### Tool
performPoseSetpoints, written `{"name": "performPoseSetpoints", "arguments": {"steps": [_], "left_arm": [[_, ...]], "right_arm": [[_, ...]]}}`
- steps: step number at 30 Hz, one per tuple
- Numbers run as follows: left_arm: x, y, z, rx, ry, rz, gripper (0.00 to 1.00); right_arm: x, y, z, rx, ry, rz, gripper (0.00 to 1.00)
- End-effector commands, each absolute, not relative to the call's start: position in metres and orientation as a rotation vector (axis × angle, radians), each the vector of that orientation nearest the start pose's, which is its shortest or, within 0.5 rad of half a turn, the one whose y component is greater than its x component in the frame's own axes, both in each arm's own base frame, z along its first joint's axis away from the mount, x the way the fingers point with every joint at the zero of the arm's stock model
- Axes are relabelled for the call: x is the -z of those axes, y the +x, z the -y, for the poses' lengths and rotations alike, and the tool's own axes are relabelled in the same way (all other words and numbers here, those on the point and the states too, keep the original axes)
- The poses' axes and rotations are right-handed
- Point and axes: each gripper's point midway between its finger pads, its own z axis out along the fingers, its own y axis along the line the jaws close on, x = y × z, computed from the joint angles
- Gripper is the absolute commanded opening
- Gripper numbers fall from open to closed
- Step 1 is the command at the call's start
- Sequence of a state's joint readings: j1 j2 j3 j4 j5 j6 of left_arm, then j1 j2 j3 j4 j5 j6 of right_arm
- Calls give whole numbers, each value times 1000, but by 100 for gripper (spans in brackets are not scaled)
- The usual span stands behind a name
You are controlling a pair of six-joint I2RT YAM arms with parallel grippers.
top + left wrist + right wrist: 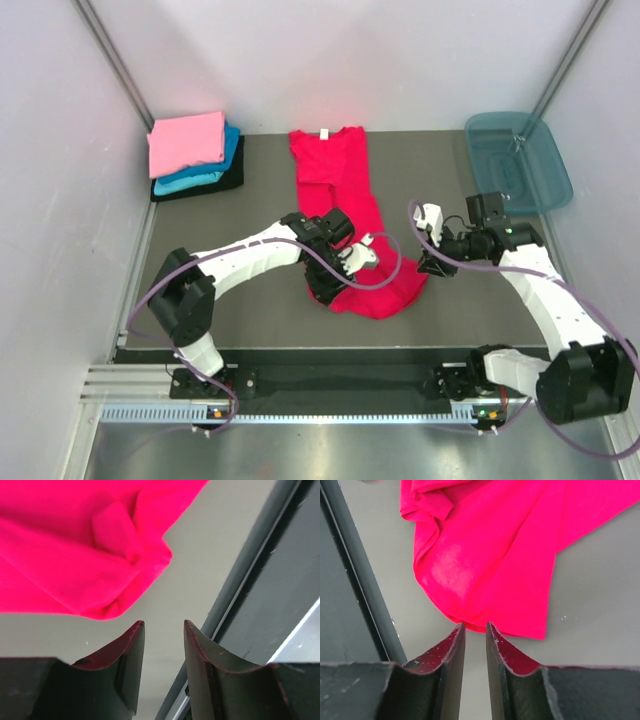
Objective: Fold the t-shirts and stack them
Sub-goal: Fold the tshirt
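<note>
A dark grey table [250, 310] is enclosed by plain white walls [60, 200]. A translucent teal tub [518, 160] is set at its far right corner.

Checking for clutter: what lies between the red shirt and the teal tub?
Only the right arm and its cable; the top view shows nothing else between the red shirt and the tub.

Setting: robotics laboratory test cell, not a home or shop. Evidence: plain white panel walls [330, 60] enclosing three sides, joined by bare grey metal corner struts [115, 65]; a dark grey matte counter [260, 180] fitted wall to wall; a slotted aluminium mounting rail [330, 400] along the near edge; two white-and-black jointed robot arms [250, 250] bolted to it, trailing looped purple-grey cables [165, 275]. No furniture or household fittings show.
</note>
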State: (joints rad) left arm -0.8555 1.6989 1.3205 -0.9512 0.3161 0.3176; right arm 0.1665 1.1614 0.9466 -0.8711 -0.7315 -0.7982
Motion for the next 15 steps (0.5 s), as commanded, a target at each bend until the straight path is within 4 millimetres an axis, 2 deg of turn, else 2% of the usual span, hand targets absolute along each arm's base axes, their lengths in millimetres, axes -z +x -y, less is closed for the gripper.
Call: {"name": "performPoseSetpoints", "arguments": {"steps": [1,4,7,11,15], "left_arm": [[-87,176,263,470,1748,-2385,42],[-81,169,270,507,1765,-2392,43],[-78,161,280,535,1798,-2365,49],[-75,162,294,511,1803,-2341,53],[-59,163,301,491,1820,-2368,55]], "right_arm": [[-162,227,-132,-629,-1293,-1934,24],[-163,232,-130,-609,-1268,-1960,24],[-168,238,-129,-592,-1261,-1962,25],[-172,247,-126,-548,-1273,-1957,25],[-177,251,-125,-537,-1270,-1954,25]]}}
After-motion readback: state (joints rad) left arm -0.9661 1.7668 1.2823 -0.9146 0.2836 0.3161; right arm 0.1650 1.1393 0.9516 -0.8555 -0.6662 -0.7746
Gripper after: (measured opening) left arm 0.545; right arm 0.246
